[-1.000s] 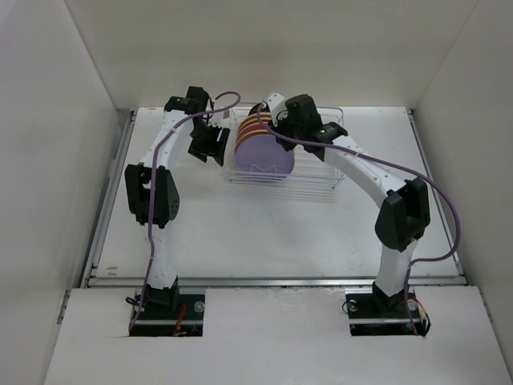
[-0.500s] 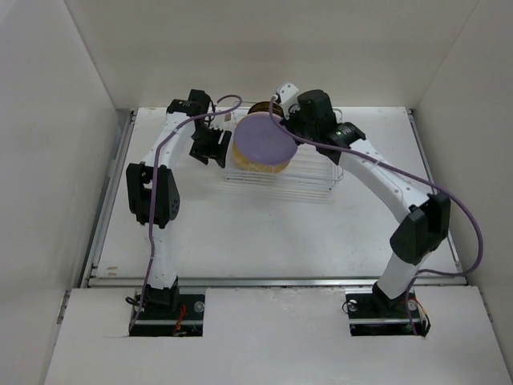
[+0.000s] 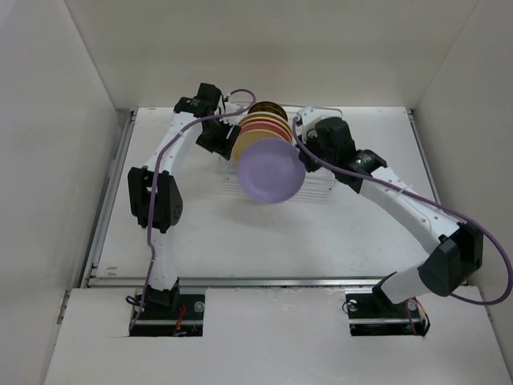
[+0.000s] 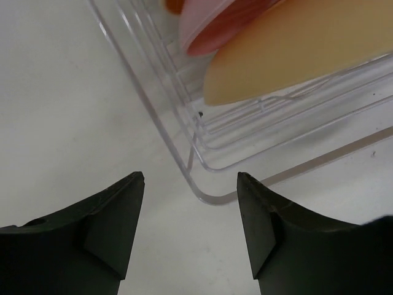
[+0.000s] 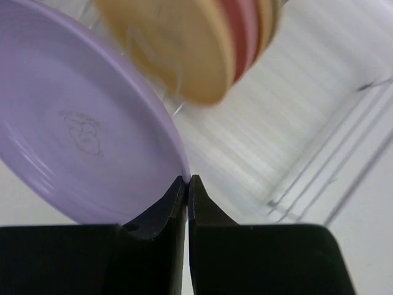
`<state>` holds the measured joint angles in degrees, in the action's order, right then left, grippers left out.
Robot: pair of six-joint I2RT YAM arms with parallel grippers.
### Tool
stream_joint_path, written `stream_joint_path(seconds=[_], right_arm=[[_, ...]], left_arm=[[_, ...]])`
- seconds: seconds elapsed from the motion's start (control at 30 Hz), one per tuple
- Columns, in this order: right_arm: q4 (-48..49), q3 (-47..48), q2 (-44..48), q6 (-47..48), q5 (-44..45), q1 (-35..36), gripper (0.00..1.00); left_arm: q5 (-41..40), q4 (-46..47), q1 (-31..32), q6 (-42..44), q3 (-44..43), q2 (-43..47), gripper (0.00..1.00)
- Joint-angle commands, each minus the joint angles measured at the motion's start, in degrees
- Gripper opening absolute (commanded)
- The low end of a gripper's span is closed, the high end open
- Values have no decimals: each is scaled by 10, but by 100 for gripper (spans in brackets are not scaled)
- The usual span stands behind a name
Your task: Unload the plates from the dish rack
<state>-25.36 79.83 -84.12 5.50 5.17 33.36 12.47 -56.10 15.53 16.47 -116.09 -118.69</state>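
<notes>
Top external view: two white robot arms reach across a white bench [image 3: 208, 224] toward a wire dish rack [image 3: 317, 190] at its far side. On the left, the left tool [image 3: 219, 139] hangs just beside the rack's left end. In the left wrist view, the left tool [image 4: 190, 184] has its two dark fingers spread wide with nothing between them, above the rack's [image 4: 178, 153] rounded corner.

A row of plates stands on edge at the left end of the rack. A cream-yellow plate [image 3: 258, 128] is nearest, with pink and red edges behind it and a brown plate [image 3: 267, 107] at the far end. The left wrist view shows the cream-yellow plate [image 4: 301, 49] and a pink plate [image 4: 221, 24] behind it, both inside the rack.

Nearer the camera, the lavender plate [image 3: 271, 170] is held apart from the row, tilted with its round face upward, overlapping the rack's near edge. To its right, the right tool [image 3: 301, 159] grips its rim. In the right wrist view, the right tool [image 5: 186, 179] has its fingers pinched together on the edge of the lavender plate [image 5: 80, 141], with the other plates blurred behind.
</notes>
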Motion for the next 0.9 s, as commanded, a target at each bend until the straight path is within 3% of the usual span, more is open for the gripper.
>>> stream_joint_path(seconds=[0.0, 0.13, 0.2, 0.27, 0.47, 0.63, 0.67, 0.87], right_arm=[[-18, -80, 39, -54, -138, 2, 0], [10, -174, 30, -115, -221, 8, 0], [39, -209, 16, -128, -236, 14, 0], [47, -223, -10, -139, -221, 29, 0], [81, -242, -46, -153, -169, 50, 1], [81, -242, -52, -153, -169, 50, 38], [81, -237, -52, -153, -169, 50, 40], [44, -197, -35, -142, -169, 50, 53]], left_arm=[[-11, 50, 24, 52, -22, 53, 59], [-24, 97, 47, 74, -17, 52, 56], [-32, 108, 52, 82, -17, 40, 48], [-37, 114, 57, 82, -25, 28, 43], [-48, 120, 57, 76, -51, -18, 40], [-48, 130, 63, 68, -45, -24, 35], [-48, 130, 63, 62, -45, -31, 34], [-62, 136, 63, 51, -45, -26, 0]])
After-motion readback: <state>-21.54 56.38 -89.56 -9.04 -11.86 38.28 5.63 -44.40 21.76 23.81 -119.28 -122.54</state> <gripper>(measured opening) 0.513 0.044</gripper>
